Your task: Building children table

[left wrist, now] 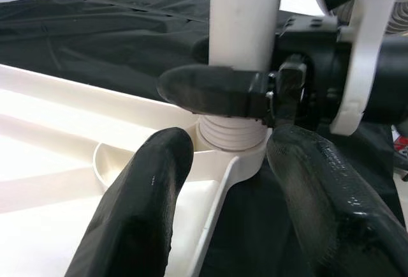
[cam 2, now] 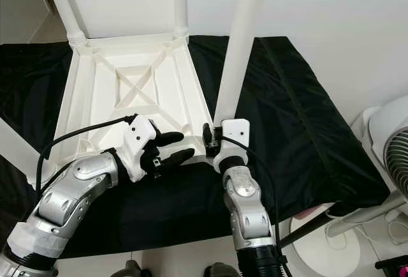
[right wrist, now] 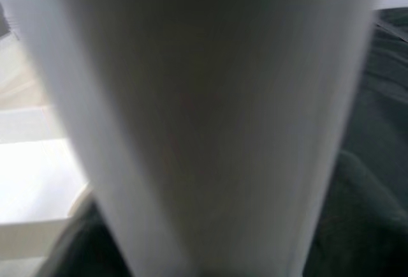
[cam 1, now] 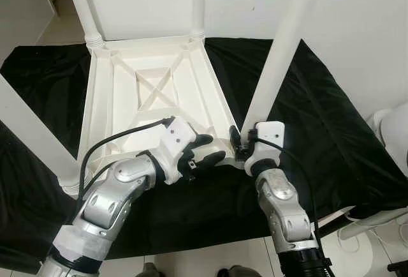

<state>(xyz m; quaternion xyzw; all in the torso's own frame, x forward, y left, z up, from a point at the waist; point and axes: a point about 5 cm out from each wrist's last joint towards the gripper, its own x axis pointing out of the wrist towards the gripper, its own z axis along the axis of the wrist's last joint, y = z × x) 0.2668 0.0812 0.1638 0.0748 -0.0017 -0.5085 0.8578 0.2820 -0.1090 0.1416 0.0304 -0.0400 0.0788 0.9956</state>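
Upturned white table point(cam 1: 153, 92) lies on black cloth point(cam 1: 319, 117). Right gripper point(cam 1: 237, 144) fingers clasp the near leg point(cam 1: 280, 53); left gripper point(cam 1: 207, 149) fingers spread wide beside it. A fan point(cam 2: 389, 136) stands right.

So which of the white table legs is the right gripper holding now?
The near-right corner leg, the one the right gripper clamps just above its socket. The other legs stand untouched.
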